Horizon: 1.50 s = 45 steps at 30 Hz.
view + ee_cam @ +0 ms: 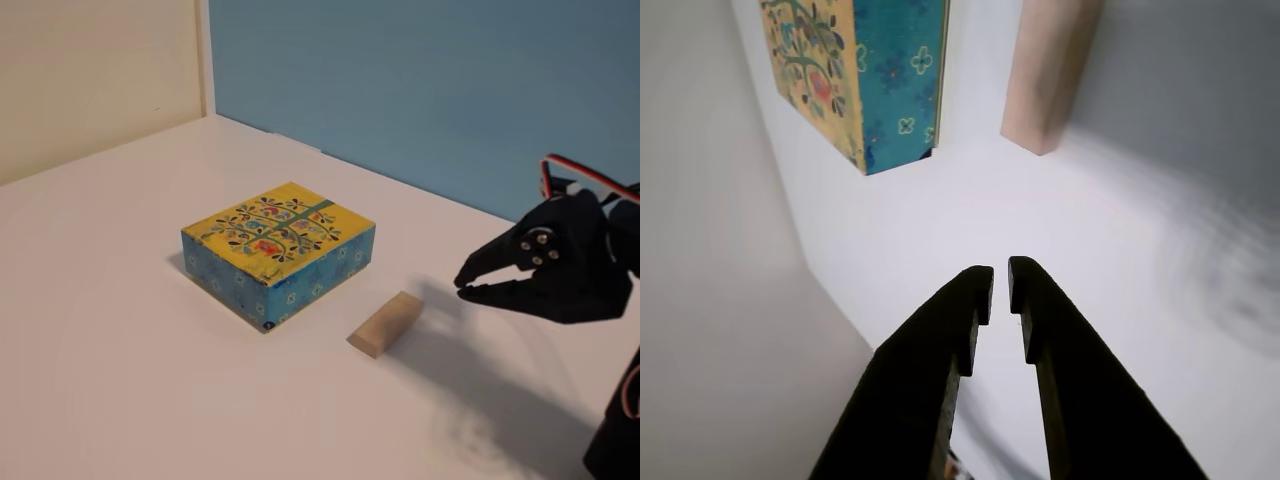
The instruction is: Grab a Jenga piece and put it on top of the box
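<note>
The Jenga piece (386, 324), a small pale wood block, lies flat on the white table just right of the box's front corner. The box (280, 240) has a yellow floral top and blue patterned sides. My black gripper (463, 286) hovers above the table to the right of the block, apart from it, its fingertips almost touching and nothing between them. In the wrist view the gripper (1000, 283) points at bare table, with the block (1050, 70) ahead at the upper right and the box (855, 70) at the upper left.
A blue wall (420, 90) runs along the table's back edge and a cream wall (100, 70) stands at the left. The white table (130, 380) spreads out in front of and left of the box.
</note>
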Each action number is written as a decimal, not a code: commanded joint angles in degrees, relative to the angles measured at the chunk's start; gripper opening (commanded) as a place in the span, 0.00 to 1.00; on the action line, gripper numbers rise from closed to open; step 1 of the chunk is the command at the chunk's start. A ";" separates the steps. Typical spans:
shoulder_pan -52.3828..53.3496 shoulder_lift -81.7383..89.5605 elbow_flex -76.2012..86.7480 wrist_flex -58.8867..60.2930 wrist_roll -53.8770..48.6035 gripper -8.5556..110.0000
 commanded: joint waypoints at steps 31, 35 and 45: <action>-0.35 -40.69 -31.03 6.42 -1.32 0.07; -0.53 -44.47 -34.01 8.00 -1.85 0.07; -2.37 -49.57 -41.48 11.34 -1.85 0.07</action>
